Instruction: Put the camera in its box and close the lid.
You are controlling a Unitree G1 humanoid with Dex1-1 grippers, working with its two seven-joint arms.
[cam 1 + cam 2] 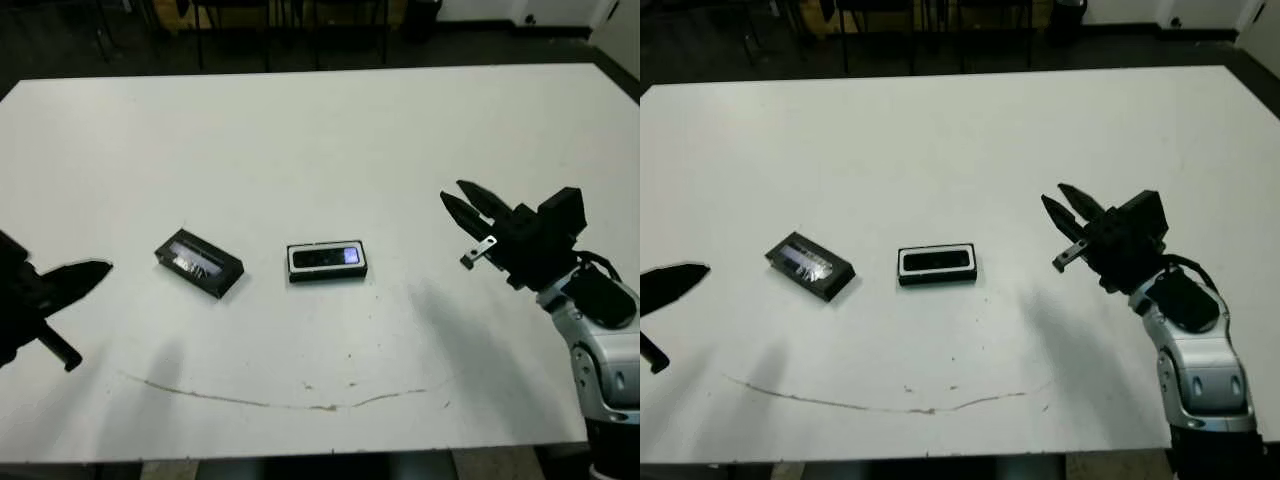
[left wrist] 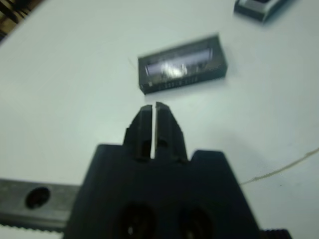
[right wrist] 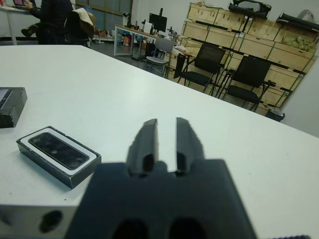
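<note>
The camera (image 1: 330, 257), a slim black bar with a bluish spot at one end, lies inside the white-lined box (image 1: 293, 262) at the table's middle. The lid (image 1: 199, 263) rests flat to the left of the box, apart from it, its pale glossy strip facing up. My left gripper (image 1: 95, 270) hovers at the far left, shut and holding nothing, fingertips pointing toward the lid (image 2: 182, 67). My right gripper (image 1: 455, 197) hangs to the right of the box, a little open with nothing between its fingers. The right wrist view shows the camera (image 3: 57, 149) seated in the box (image 3: 85, 172).
A thin brownish curved mark (image 1: 280, 402) runs along the table near its front edge. Beyond the far edge stand black chairs (image 3: 204, 64), wooden crates and a person (image 3: 55, 20), all well away from the grippers.
</note>
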